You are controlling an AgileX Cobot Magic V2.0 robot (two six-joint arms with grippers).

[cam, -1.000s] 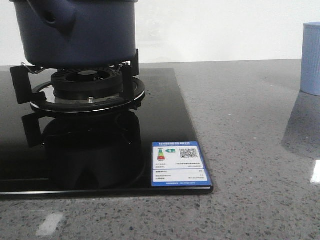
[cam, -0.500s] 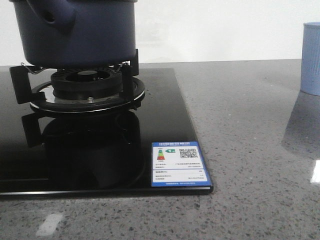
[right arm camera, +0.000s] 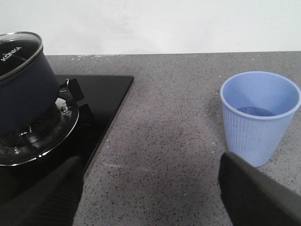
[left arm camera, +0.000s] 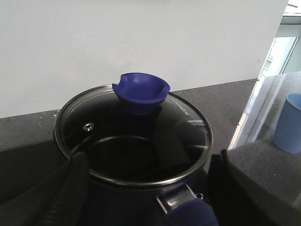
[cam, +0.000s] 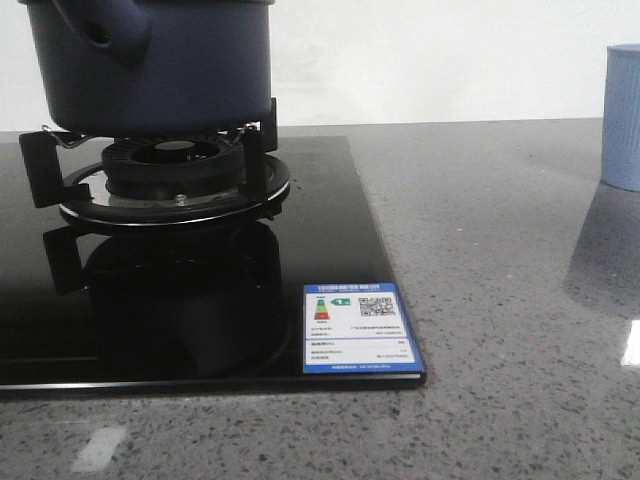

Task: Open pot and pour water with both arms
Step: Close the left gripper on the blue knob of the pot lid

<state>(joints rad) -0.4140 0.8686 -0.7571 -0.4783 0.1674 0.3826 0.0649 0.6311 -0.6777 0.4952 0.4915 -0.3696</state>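
Observation:
The dark navy-blue pot stands on the gas burner at the left of the front view. In the left wrist view the pot wears a glass lid with a blue knob, and its stubby handle points toward the camera. My left gripper is open, its fingers on either side of the pot's near rim, apart from it. My right gripper is open and empty above the bare counter between the stove and a pale-blue ribbed cup. Neither gripper shows in the front view.
The black glass stove top carries a blue label at its front right corner. The cup stands at the far right on the grey speckled counter. A white wall runs behind.

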